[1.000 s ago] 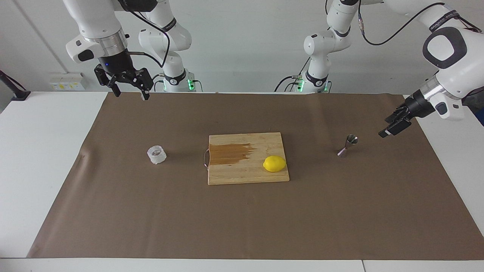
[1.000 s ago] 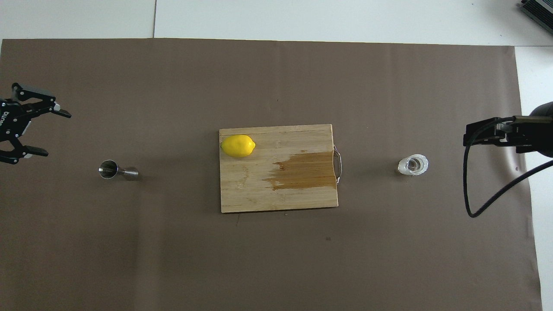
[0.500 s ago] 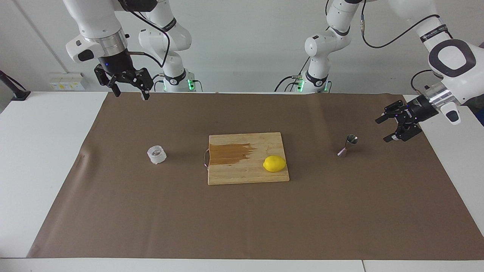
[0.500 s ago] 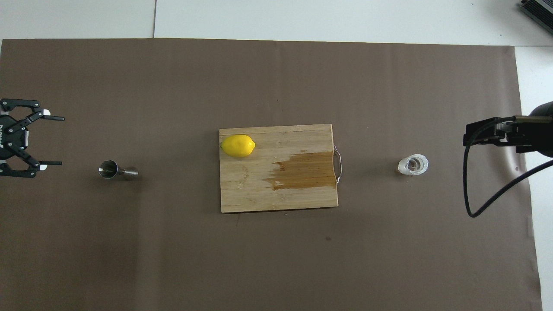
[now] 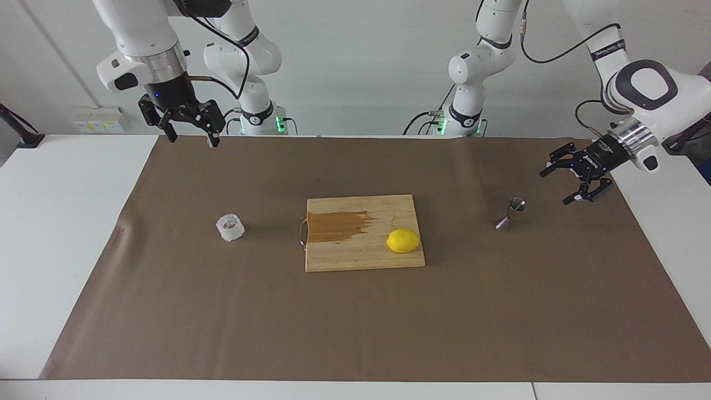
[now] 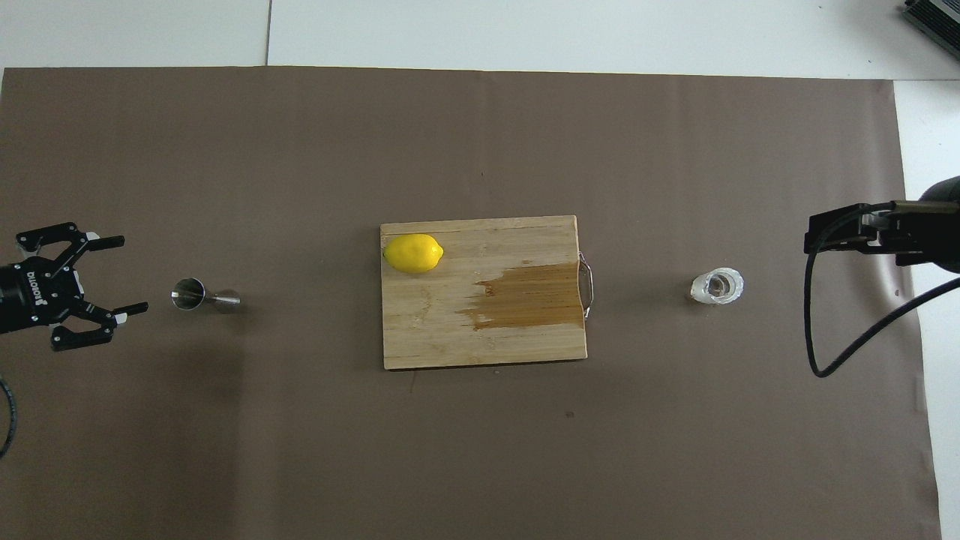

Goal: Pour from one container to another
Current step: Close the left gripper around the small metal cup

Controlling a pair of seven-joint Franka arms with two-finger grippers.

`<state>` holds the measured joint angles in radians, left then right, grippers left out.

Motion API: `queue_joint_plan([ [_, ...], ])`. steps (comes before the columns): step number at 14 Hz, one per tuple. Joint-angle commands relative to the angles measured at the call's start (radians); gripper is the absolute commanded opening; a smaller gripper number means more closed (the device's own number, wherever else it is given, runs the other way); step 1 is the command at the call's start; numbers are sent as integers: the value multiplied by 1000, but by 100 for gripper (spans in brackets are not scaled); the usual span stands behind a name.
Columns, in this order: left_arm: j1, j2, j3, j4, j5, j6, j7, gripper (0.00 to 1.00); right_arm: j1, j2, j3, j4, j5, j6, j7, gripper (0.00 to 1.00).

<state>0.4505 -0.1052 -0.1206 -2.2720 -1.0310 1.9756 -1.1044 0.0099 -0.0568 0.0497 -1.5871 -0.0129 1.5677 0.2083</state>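
A wooden board (image 5: pixel 364 232) sits mid-table on brown paper (image 5: pixel 355 322), a lemon (image 5: pixel 403 241) on it. Toward the right arm's end from the board stands the glass (image 5: pixel 230 228), upright. Toward the left arm's end stands the jigger (image 5: pixel 511 213), upright.

The left gripper (image 5: pixel 570 184), fingers spread wide and empty, hovers just beside the jigger, apart from it. The right gripper (image 5: pixel 191 134), also spread and empty, waits raised over the paper's edge at its own end.

The glass looks rigid, slippery and breakable; grip its sides mid-height. The jigger seems light and tippy; its narrow waist suits a pinch.
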Motion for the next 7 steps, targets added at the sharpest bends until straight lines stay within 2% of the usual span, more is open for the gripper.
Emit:
queue_joint_plan([
  [1, -10, -100, -5, -161, -83, 97, -31, 100, -18, -18, 7, -16, 25, -8, -21, 100],
  [3, -18, -113, -8, -211, -98, 147, -28, 100, -18, -18, 7, -16, 27, -8, -21, 100],
  [7, -117, -104, -8, -247, -167, 284, -26, 100, -18, -18, 7, -16, 27, -8, -21, 100],
])
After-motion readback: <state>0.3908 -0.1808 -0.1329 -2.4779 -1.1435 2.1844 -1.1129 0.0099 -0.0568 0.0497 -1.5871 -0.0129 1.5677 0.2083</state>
